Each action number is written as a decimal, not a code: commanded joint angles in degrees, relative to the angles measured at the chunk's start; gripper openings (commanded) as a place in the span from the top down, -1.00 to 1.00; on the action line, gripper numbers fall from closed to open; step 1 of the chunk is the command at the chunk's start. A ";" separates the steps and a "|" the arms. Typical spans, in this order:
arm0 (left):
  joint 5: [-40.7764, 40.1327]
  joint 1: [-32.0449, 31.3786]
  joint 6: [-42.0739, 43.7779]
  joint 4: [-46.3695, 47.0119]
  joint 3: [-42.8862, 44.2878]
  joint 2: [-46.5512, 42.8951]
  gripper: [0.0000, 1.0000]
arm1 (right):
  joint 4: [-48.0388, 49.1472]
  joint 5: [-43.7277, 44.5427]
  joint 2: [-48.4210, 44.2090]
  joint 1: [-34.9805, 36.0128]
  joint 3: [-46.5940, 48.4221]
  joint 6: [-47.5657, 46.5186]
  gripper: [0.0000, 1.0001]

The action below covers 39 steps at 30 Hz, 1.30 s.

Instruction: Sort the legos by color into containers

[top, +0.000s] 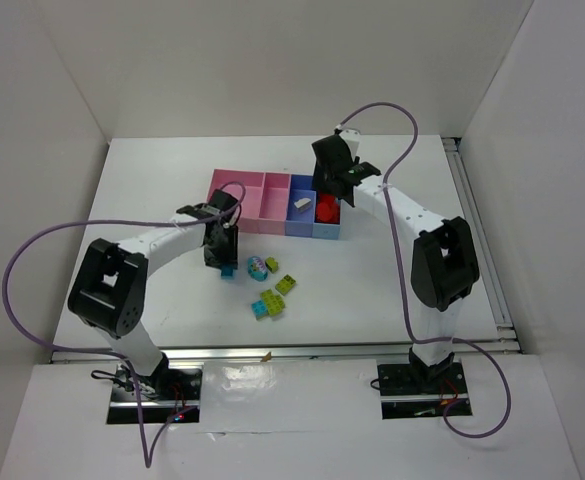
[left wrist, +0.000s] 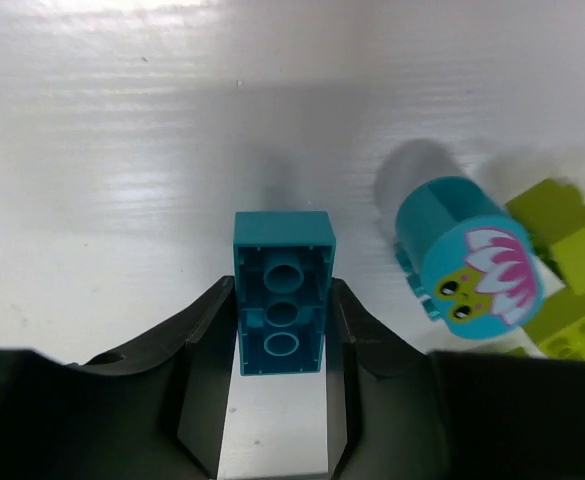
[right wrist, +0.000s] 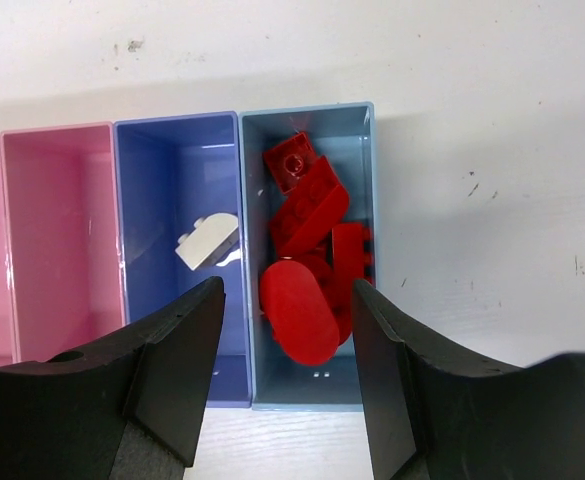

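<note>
My left gripper (left wrist: 283,292) is shut on a teal brick (left wrist: 283,245), its hollow underside facing the camera, low over the table; in the top view the gripper (top: 220,256) is left of the loose legos. A round teal piece with a frog face (left wrist: 467,265) and lime green bricks (left wrist: 567,270) lie to its right. My right gripper (right wrist: 287,295) is open and empty above the light blue bin (right wrist: 360,170), which holds red legos (right wrist: 302,215). The blue bin (right wrist: 157,190) holds a beige brick (right wrist: 207,242). The pink bins (right wrist: 62,220) look empty.
The four-bin tray (top: 234,188) stands at the table's back middle. Loose lime green (top: 285,284) and cyan (top: 269,301) bricks lie in front of it. White walls enclose the table on the left, back and right.
</note>
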 commanded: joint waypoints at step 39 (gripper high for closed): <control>4.35 15.29 -0.81 -12.88 43.21 7.16 -0.67 | 2.85 -28.82 6.00 23.39 -2.41 -20.69 -0.50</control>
